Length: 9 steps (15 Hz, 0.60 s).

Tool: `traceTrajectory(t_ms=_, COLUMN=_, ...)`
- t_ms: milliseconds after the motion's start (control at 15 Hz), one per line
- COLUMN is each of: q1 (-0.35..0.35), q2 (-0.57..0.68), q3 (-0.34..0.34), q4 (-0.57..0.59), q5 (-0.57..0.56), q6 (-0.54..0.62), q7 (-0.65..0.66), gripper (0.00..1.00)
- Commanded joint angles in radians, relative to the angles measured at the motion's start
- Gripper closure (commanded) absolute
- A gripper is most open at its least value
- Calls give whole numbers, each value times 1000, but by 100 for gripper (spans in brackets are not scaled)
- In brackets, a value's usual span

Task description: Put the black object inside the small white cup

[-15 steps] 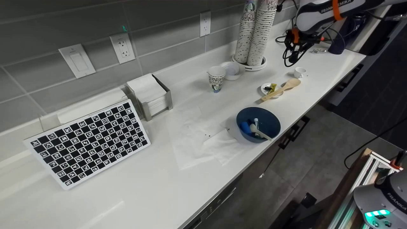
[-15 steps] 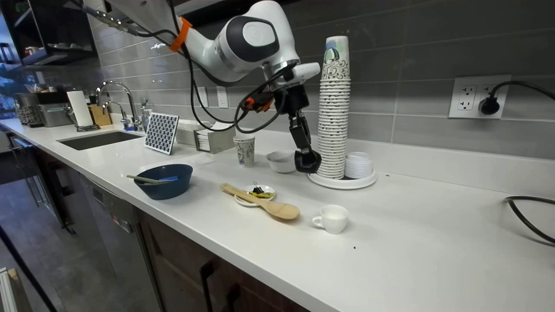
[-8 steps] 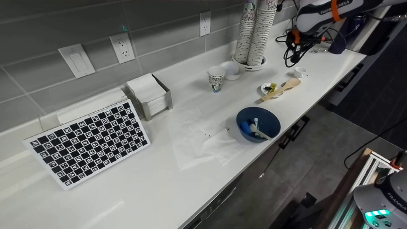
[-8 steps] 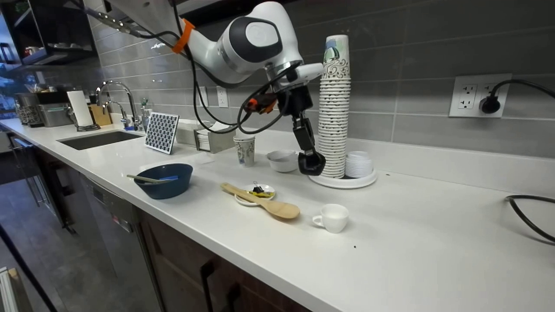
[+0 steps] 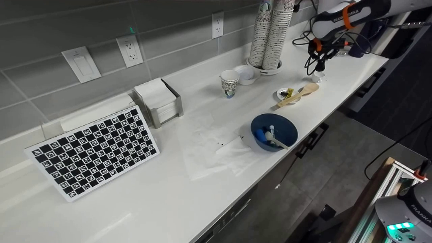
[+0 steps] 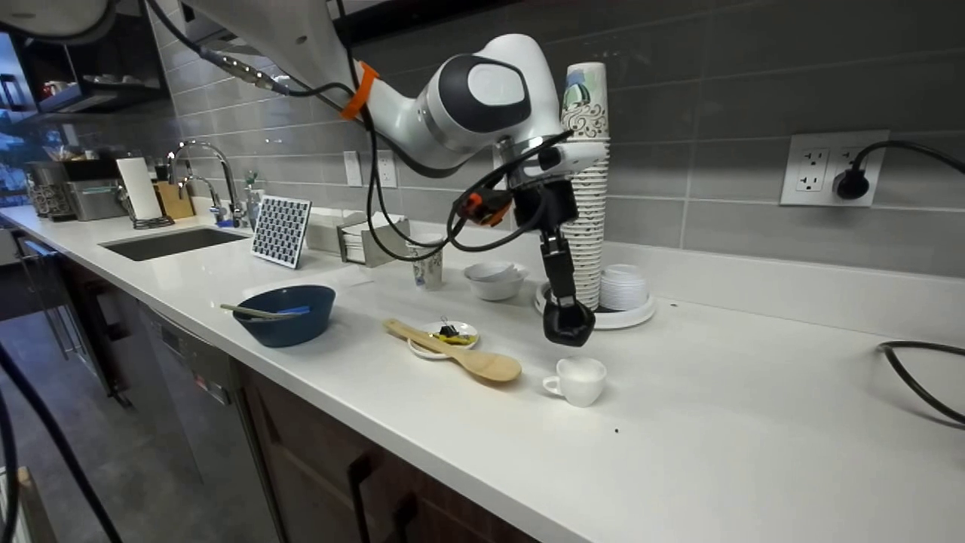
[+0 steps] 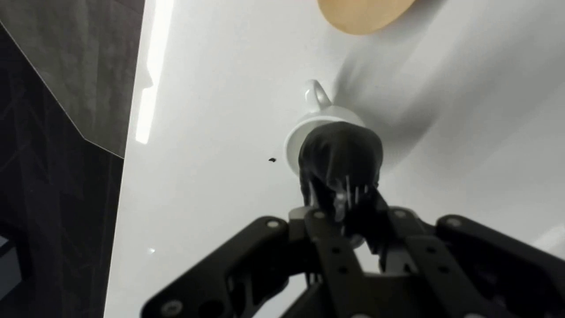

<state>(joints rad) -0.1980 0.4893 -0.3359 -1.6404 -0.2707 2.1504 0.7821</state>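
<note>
The black object [image 6: 569, 324] is a roundish dark lump held at the fingertips of my gripper [image 6: 562, 300]. In the wrist view the black object [image 7: 342, 152] covers much of the cup's mouth. My gripper [image 7: 342, 203] is shut on it; the fingertips are partly hidden in the dark. The small white cup [image 6: 579, 383] stands upright on the counter, handle toward the wooden spoon. It also shows in the wrist view [image 7: 295, 143]. In an exterior view the lump hangs just above the cup's rim, apart from it. The cup [image 5: 317, 77] is fully in view below the lump there.
A wooden spoon [image 6: 482, 363] leans on a low white dish [image 6: 418, 349] holding a black clip and something yellow. A dark-blue bowl [image 6: 301, 324], tall paper-cup stacks [image 6: 592, 204] and a white bowl [image 6: 494, 285] stand farther off. A black speck [image 7: 272, 160] lies beside the cup.
My gripper has moved down and toward the cup, carrying the black object from near the cup stacks to just above the cup. The cup, spoon and dish have not moved.
</note>
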Motion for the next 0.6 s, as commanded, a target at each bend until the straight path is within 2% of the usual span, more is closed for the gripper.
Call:
traceTrajectory(t_ms=0, q1=-15, q2=68, q3=4, q4=99, q5=28, q6=-33, q7=-35, gripper=95)
traceTrajectory(t_ms=533, q1=11, q2=148, q3=-38, q4=180, q5=-43, q6=-11, q7=8, gripper=95)
